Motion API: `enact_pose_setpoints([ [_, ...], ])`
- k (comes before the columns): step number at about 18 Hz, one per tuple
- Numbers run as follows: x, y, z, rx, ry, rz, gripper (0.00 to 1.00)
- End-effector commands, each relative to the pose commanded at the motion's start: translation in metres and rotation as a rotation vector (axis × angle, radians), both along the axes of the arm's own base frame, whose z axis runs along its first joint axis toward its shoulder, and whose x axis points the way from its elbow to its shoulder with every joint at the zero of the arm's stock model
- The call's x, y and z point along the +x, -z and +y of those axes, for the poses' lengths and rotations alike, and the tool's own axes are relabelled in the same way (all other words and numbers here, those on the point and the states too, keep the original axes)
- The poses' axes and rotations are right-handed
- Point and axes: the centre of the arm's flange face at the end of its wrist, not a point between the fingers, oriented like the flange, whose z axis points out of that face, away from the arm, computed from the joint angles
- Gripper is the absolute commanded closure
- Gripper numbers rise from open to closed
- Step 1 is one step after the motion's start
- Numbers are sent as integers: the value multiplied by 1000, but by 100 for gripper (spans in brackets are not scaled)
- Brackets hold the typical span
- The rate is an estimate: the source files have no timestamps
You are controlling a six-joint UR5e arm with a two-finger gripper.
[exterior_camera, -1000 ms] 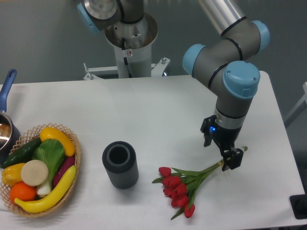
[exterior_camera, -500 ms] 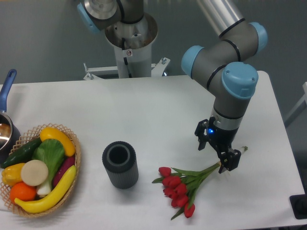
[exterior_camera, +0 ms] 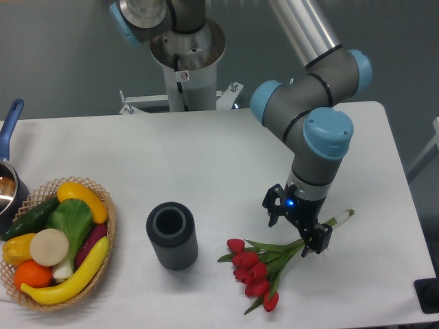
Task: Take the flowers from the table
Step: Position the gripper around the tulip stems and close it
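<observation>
Where your arm ends, the tool [exterior_camera: 296, 229] hangs over the right half of the tabletop [exterior_camera: 226, 157], its two fingers spread apart with nothing between them. One finger [exterior_camera: 319, 240] overlaps the stems in your view; you cannot tell whether it touches them. The other finger [exterior_camera: 273, 207] stands to the upper left, off the stems. A blue light glows on the wrist just above.

You see the flowers [exterior_camera: 264, 264] lying flat on the tabletop, red heads bunched toward the lower left, green leaves around them, pale stems running up and right past the tool to a tip near the right edge.

Left of the flower heads, near but apart, a dark ribbed cylinder [exterior_camera: 171, 235] stands upright, its open top showing.

Well to the left, a wicker basket [exterior_camera: 103, 205] holds a banana, a yellow pepper, a cucumber, an orange, an aubergine and a leafy green. Behind it, at the frame's left edge, a pot with a blue handle [exterior_camera: 10, 123] is partly cut off.
</observation>
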Motion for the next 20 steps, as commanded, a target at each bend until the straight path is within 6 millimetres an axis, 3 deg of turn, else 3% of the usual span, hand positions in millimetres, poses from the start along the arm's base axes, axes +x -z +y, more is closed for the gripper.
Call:
enact_pose_setpoints([
  [11,-16,51,5,-44,2,-46,0],
  [20,-24,62,-2,-121,-8,-18,0],
])
